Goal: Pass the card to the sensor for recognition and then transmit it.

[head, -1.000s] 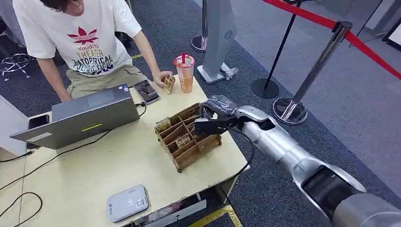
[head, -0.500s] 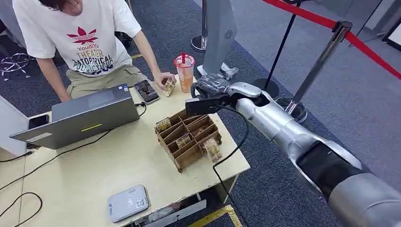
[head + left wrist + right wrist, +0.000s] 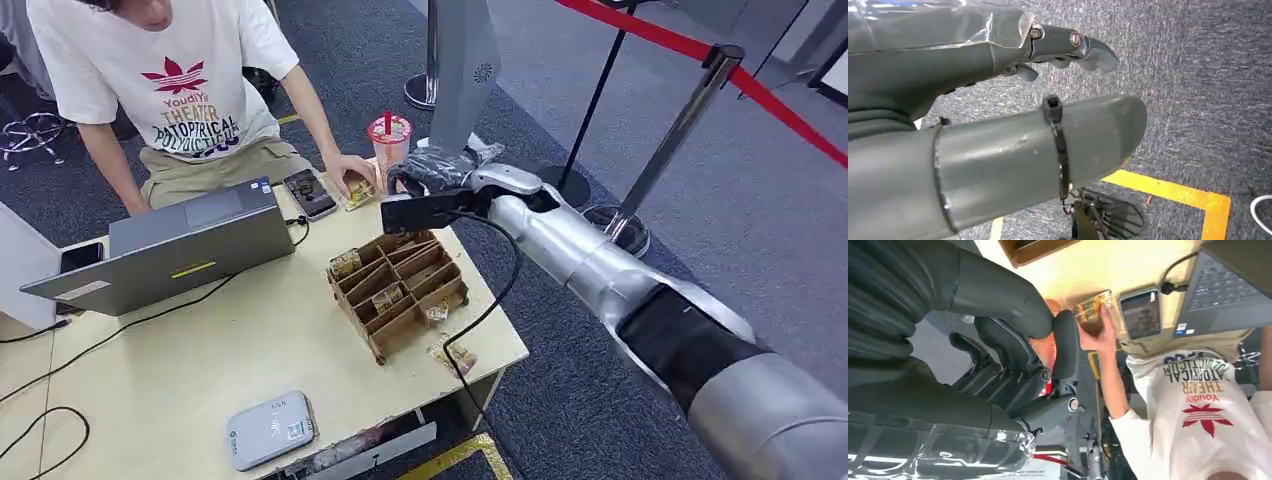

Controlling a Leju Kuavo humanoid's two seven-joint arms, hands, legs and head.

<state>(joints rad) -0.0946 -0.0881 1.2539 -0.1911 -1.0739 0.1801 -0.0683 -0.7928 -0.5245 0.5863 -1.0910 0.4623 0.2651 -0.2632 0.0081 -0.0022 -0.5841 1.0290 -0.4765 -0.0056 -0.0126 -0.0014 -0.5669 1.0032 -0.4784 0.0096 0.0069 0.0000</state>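
My right hand (image 3: 430, 192) hovers above the table between the wooden card rack (image 3: 398, 285) and the drink cup (image 3: 390, 155); its fingers (image 3: 1015, 347) are curled in with nothing held. One card (image 3: 456, 356) lies loose on the table near the front right edge, and another (image 3: 437, 313) leans at the rack's near side. More cards stand in the rack's slots. A person's hand holds a card (image 3: 357, 192) flat on the table beside the phone (image 3: 310, 193); that card (image 3: 1092, 310) also shows past my fingertips. The white card sensor (image 3: 270, 428) sits at the table's front. My left hand (image 3: 998, 55) hangs over the carpet holding nothing, fingers apart.
A grey laptop (image 3: 190, 245) with cables fills the table's left side. A person in a white T-shirt (image 3: 185, 90) sits behind it. My arm's black cable (image 3: 487, 305) droops over the rack's right end. Stanchions (image 3: 615, 232) with a red belt stand on the carpet to the right.
My right hand rose out of the rack and moved back toward the cup. A card came loose and fell onto the table by the front right edge. The person laid their card flat.
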